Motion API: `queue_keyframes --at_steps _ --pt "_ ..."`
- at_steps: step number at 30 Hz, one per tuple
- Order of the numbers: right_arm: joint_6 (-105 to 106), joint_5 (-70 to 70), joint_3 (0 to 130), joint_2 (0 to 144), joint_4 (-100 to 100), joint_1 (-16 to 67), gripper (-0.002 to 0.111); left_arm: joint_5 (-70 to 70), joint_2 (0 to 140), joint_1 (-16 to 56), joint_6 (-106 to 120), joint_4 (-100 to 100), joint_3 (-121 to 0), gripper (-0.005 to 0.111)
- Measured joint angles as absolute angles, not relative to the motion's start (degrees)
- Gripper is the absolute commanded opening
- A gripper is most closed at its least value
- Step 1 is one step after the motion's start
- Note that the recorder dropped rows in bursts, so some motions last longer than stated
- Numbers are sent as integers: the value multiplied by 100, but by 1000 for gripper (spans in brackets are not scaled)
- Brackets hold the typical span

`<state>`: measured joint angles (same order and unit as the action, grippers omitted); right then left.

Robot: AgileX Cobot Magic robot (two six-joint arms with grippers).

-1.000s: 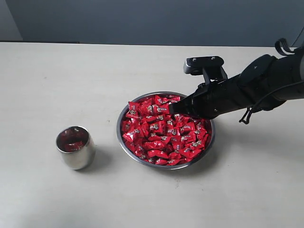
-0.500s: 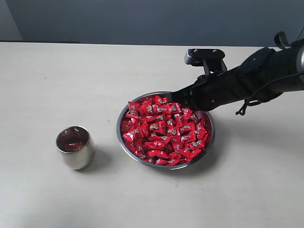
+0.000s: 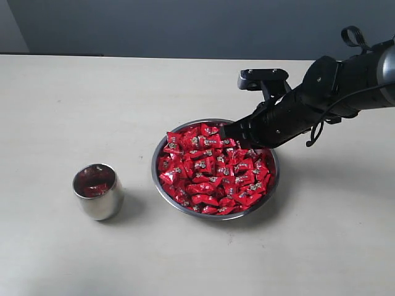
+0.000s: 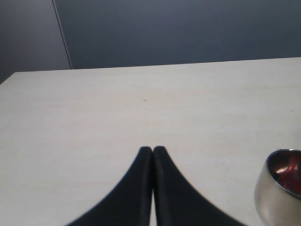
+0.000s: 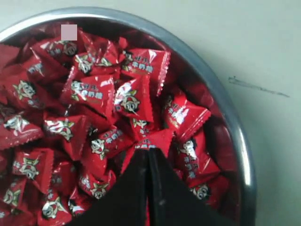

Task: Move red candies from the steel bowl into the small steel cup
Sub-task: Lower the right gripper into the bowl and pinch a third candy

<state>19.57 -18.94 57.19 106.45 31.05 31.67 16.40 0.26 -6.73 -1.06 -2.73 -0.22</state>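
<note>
I can't read a single word, brand or number from my station. The only print I find is on the red candies (image 5: 134,101) in the steel bowl (image 3: 153,176). Each wrapper carries a small white-and-dark emblem with a few characters beside it, too small and blurred for me to make out.
</note>
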Motion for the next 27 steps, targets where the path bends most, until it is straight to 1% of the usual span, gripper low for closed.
queue_keyframes --at_steps 8,10,14,15,17,21,22,24,27 --pt "1818 -2018 5719 10645 2830 3167 0 1640 26 -673 -106 -273 -22 0" --pt "1818 -2042 5719 10645 2807 3167 8 1640 26 -673 -106 -273 -22 0" --pt "1795 -2238 5852 10645 2764 3167 38 1640 26 -673 -106 -273 -22 0" --pt "1795 -2294 5910 10645 2764 3167 42 1640 26 -673 -106 -273 -22 0" --pt "1728 -2342 6009 10645 2764 3167 42 1640 26 -673 -106 -273 -22 0" --pt "1546 -2367 6143 10654 2764 3167 29 1640 26 -673 -106 -273 -22 0" --pt "1520 -2367 6153 10654 2764 3167 27 1640 26 -673 -106 -273 -22 0" --pt "1506 -2376 6153 10654 2754 3167 27 1640 26 -673 -106 -273 -22 0" --pt "1502 -2390 6153 10654 2754 3167 32 1640 26 -673 -106 -273 -22 0"
